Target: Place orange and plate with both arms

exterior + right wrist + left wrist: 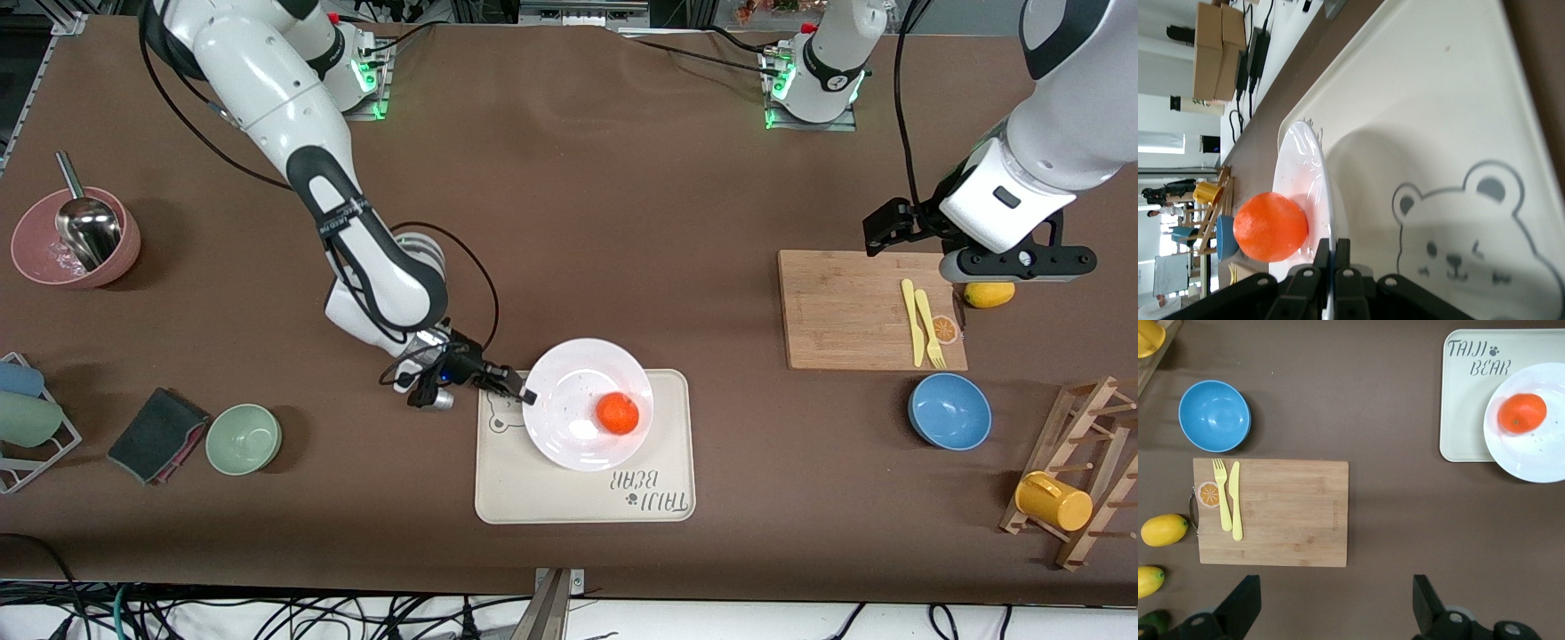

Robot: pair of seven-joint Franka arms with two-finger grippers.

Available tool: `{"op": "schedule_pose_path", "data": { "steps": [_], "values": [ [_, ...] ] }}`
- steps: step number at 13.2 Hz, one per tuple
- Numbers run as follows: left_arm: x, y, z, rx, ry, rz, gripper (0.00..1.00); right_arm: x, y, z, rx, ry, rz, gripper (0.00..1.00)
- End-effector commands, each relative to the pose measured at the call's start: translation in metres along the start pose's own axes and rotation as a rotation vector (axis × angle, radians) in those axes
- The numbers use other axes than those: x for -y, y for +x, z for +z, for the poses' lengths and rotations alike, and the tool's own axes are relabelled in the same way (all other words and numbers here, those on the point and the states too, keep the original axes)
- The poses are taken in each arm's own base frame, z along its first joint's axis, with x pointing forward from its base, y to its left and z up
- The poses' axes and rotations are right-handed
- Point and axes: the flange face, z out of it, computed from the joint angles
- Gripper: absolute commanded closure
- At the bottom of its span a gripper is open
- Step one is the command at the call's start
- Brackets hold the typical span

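Right gripper [524, 392]: its 2 black fingers are pinching the rim of the round white shallow plate [569, 440] at the edge toward the right arm's end of the table; the right wrist view is showing them closed on that rim.
Left gripper [876, 236]: hanging above the table beside the rectangular wooden cutting board [845, 311], fingers spread wide and holding nothing; this arm is moving.
Orange: the small round red-orange fruit [617, 413] is sitting in the plate's well.
Plate: held above the beige rectangular bear-print tray [551, 493], its rim overhanging the tray's edge farther from the front camera.
Progress: orange appears placed; plate seems nearly set, with lowering and release of the rim remaining.
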Motion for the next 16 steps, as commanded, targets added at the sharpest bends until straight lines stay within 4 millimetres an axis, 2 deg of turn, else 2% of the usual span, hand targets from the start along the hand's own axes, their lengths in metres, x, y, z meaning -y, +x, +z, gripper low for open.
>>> {"op": "schedule_pose_path", "data": {
  "steps": [1,2,4,7,8,9,10,14,15,16],
  "values": [
    [0.001,0.000,-0.032,-0.053,-0.016,0.003,0.00,-0.005,0.029,0.000,-0.052,0.009,-0.005,1.00],
    [0.003,-0.002,-0.038,-0.065,-0.019,0.001,0.00,-0.005,0.030,-0.001,-0.056,0.008,-0.008,1.00],
    [0.003,0.000,-0.034,-0.056,-0.018,-0.003,0.00,-0.016,0.041,-0.004,-0.074,-0.009,-0.023,1.00],
    [0.012,-0.003,-0.030,-0.013,-0.008,-0.016,0.00,-0.027,0.029,0.013,-0.050,-0.023,-0.035,1.00],
    [0.012,-0.003,-0.030,-0.011,-0.008,-0.016,0.00,-0.031,0.029,0.015,-0.046,-0.027,-0.036,0.93],
    [0.012,-0.003,-0.030,-0.011,-0.008,-0.016,0.00,-0.034,0.034,0.011,-0.053,-0.029,-0.037,0.36],
    [0.012,-0.003,-0.030,-0.011,-0.008,-0.015,0.00,-0.032,0.034,0.011,-0.054,-0.029,-0.042,0.00],
    [0.012,-0.003,-0.030,-0.011,-0.008,-0.015,0.00,-0.021,0.048,0.001,-0.080,-0.016,-0.062,0.00],
    [0.012,-0.003,-0.030,-0.011,-0.008,-0.013,0.00,-0.018,0.066,-0.012,-0.108,-0.022,-0.081,0.00],
    [0.013,-0.003,-0.030,-0.011,-0.008,-0.015,0.00,-0.013,0.074,-0.019,-0.108,-0.030,-0.120,0.00]
  ]
}}
